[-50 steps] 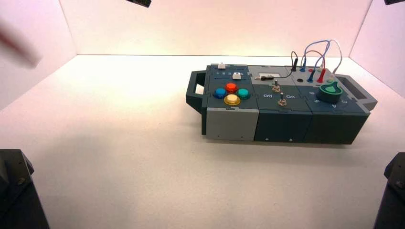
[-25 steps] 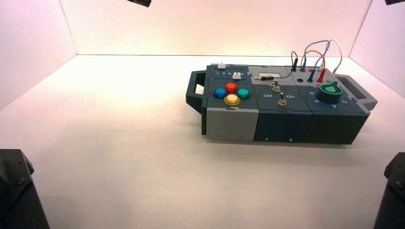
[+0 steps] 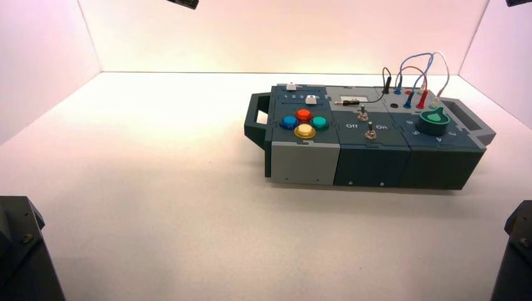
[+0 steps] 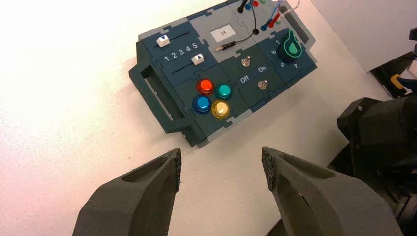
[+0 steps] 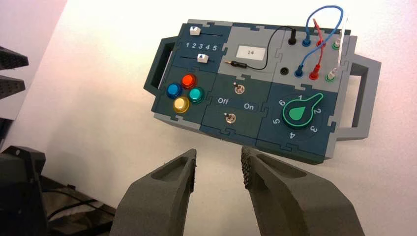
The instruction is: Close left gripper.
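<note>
One box (image 3: 370, 138) sits on the white worktop (image 3: 157, 188), over towards the right side, with a handle at each end. On it I count four round buttons in a cluster, red (image 4: 205, 86), teal (image 4: 224, 91), blue (image 4: 201, 103) and yellow (image 4: 221, 108); two sliders with white caps (image 5: 194, 30) by the numbers 1 to 5; two toggle switches (image 5: 237, 89) either side of the "Off" and "On" lettering; one green knob (image 5: 300, 112) pointing near 2 on its dial; and a small label reading 14. Several looping wires (image 5: 322, 27) in blue, red, white and black plug into the far corner. The left gripper (image 4: 222, 167) hangs above the worktop just short of the box's button end, touching nothing; its two dark grey fingers (image 4: 147, 191) have ribbed pads and stand spread wide, with bare worktop showing between them. The right gripper (image 5: 219, 168) hovers near the box's front edge, its fingers also apart but with a narrower gap. From above, neither gripper can be seen at all: only black blocky arm parts (image 3: 22, 251) poke in at the lower corners and dark tips at the top edge, cut off by the frame. A black part of the other arm (image 4: 388, 132) shows at the edge of the left wrist view.
</note>
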